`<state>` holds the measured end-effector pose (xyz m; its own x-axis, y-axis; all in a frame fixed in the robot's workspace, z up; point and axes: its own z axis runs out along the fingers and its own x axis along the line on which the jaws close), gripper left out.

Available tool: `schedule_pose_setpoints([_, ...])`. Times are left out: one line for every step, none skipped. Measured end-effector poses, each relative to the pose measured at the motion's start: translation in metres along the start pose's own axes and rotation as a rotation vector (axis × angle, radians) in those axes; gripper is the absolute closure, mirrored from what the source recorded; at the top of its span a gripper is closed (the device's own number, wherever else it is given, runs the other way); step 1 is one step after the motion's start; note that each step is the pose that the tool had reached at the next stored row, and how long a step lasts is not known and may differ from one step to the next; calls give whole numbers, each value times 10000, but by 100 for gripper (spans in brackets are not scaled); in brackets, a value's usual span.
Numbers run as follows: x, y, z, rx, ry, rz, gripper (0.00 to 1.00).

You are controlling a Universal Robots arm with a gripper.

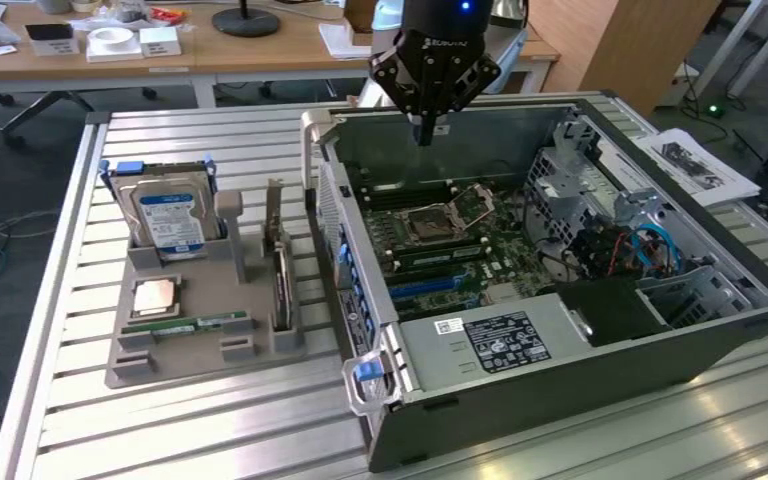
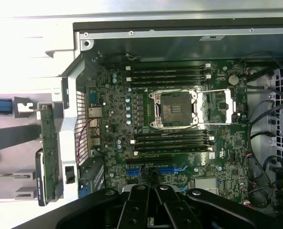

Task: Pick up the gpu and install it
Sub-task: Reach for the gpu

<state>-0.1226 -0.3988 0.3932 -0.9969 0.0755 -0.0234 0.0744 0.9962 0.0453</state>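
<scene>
1 gripper [image 1: 424, 128], closed on nothing, hangs over the case [image 1: 598, 390], well apart from the gpu [image 1: 280, 278] standing in its holder [image 1: 157, 362].

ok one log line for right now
gripper: over open pc case, fingers shut, empty | gpu: upright in tray beside case | install: not done

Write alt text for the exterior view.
A robot gripper, shut and empty, hangs above the open computer case. At the exterior view's left, the gpu stands on edge in a grey holder near the hard drive.
</scene>
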Motion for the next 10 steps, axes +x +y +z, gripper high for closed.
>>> schedule_pose_setpoints([11, -1, 0, 0, -1, -1, 89])
schedule_pose_setpoints([27, -2, -2, 2, 1, -2, 89])
schedule_pose_setpoints([47, -4, -2, 2, 1, -2, 89])
schedule_pose_setpoints([71, -5, -3, 2, 2, -2, 89])
schedule_pose_setpoints([95, -7, -3, 2, 1, -1, 89])
schedule_pose_setpoints([123, -9, -4, 2, 2, -2, 89])
schedule_pose_setpoints([155, -12, -5, 2, 2, -3, 89])
schedule_pose_setpoints([188, -14, -5, 2, 1, -3, 89])
schedule_pose_setpoints([222, -17, -5, 2, 1, -2, 89])
schedule_pose_setpoints([257, -19, -6, 1, 1, -1, 89])
